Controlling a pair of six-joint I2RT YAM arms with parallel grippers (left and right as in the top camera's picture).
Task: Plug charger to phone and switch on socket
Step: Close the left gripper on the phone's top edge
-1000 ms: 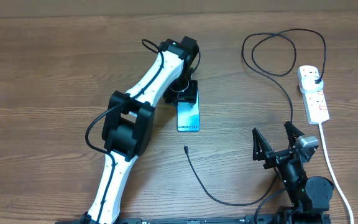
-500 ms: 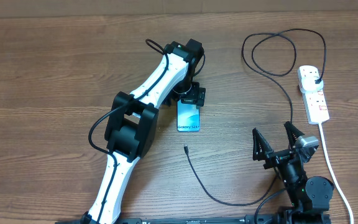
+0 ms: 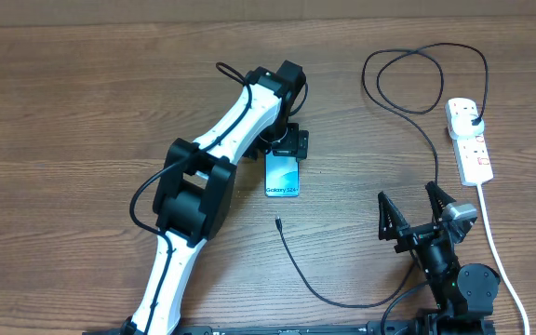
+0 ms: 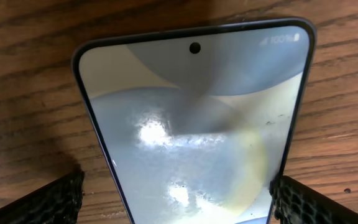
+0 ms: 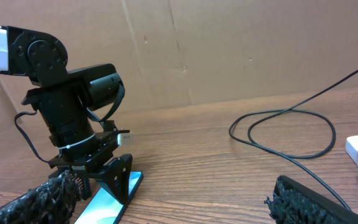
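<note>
Near table centre, phone (image 3: pixel 283 175): laid flat on the wood, screen lit, lettered end turned toward the robot.
left gripper (image 3: pixel 288 145): set at the phone's far end; jaws spread, one finger (image 4: pixel 51 198) seen at either side of the screen; contact cannot be told.
right gripper (image 3: pixel 414 218): positioned at the near right; jaws spread wide, nothing held.
charger (image 3: pixel 296 265): connector tip (image 3: pixel 278 223) laid near the phone's lettered end, apart from it; white plug (image 3: pixel 474 115) seated in the far outlet.
socket (image 3: pixel 471 149): placed at the right, well apart from the phone.
</note>
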